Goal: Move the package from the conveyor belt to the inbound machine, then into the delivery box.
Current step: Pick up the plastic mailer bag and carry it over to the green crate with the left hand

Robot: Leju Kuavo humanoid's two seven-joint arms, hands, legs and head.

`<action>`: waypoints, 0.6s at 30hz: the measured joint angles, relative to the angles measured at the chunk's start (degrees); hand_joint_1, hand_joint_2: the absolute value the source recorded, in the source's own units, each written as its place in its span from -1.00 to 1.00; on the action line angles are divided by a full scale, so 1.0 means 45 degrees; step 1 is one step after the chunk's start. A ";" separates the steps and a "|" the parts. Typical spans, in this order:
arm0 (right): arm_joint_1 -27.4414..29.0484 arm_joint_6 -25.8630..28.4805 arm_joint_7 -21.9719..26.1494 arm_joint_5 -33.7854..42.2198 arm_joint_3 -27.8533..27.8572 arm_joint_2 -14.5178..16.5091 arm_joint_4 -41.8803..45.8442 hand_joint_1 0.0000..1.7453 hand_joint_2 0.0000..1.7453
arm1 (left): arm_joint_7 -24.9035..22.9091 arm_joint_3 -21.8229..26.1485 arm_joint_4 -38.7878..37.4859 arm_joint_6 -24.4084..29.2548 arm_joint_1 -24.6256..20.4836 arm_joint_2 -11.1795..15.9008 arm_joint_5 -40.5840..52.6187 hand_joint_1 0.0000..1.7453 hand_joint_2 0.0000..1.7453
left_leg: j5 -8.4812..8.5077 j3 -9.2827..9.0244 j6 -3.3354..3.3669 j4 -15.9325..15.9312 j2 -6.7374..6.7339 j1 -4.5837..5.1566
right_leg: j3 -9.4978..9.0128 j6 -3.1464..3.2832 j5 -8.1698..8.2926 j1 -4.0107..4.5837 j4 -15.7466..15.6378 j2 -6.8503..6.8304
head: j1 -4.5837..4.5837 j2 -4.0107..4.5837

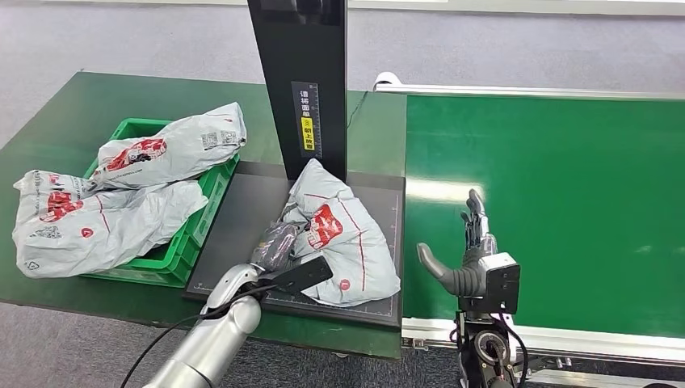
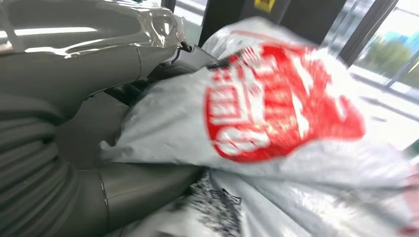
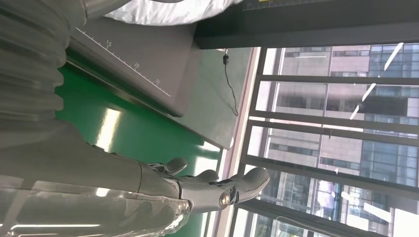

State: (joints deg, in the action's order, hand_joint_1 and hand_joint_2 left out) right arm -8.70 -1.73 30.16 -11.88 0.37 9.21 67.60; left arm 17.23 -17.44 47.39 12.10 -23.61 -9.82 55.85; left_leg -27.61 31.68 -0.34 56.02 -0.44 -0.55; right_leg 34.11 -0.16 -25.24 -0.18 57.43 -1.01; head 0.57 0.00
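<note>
At 6 o'clock on the inbound machine (image 1: 242, 210), your left hand (image 1: 276, 245) is gripping the package (image 1: 343, 234), fingers (image 2: 143, 61) pinching it; right hand (image 1: 472, 259) is hovering over the conveyor belt (image 1: 565, 186), fingers spread.

Grey carpet floor (image 1: 501, 48) is surrounding the green table (image 1: 73, 113). Thin cable (image 3: 231, 86) is trailing across the table edge; windows are showing office buildings (image 3: 341, 98) outside.
</note>
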 joint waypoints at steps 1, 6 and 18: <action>0.0019 0.0000 0.0001 0.0023 0.0003 -0.0005 0.0008 -1.00 1.00 | 0.0151 0.0000 0.0230 0.0129 0.0162 0.0033 -0.0135 1.00 1.00 | 0.0000 0.0011 0.0000 0.0000 0.0000 0.0000 | 0.0012 0.0000 0.0000 0.0000 0.0000 0.0000 | 0.0001 0.0000; 0.0076 0.0000 0.0002 0.0059 0.0006 -0.0017 0.0015 -1.00 1.00 | 0.0351 0.0000 0.1038 0.0319 0.0636 0.0205 -0.0300 1.00 1.00 | -0.0001 0.0037 -0.0001 0.0000 0.0003 0.0000 | 0.0035 -0.0001 -0.0001 0.0000 0.0000 0.0000 | 0.0001 0.0000; 0.0083 0.0002 0.0017 0.0086 0.0006 -0.0017 0.0015 -1.00 1.00 | 0.0559 0.0000 0.1644 0.0737 0.0945 0.0375 -0.0316 1.00 1.00 | -0.0002 0.0042 -0.0001 0.0001 0.0000 0.0000 | 0.0039 -0.0001 -0.0001 0.0000 0.0000 0.0000 | 0.0002 0.0000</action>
State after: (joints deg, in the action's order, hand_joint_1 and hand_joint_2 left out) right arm -8.32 -1.72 30.23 -11.49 0.39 9.14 67.67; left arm 19.74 -17.44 54.79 15.42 -19.36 -8.14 54.43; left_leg -27.61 31.87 -0.35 56.03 -0.44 -0.55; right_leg 34.28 -0.16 -25.24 -0.18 57.43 -1.00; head 0.58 0.00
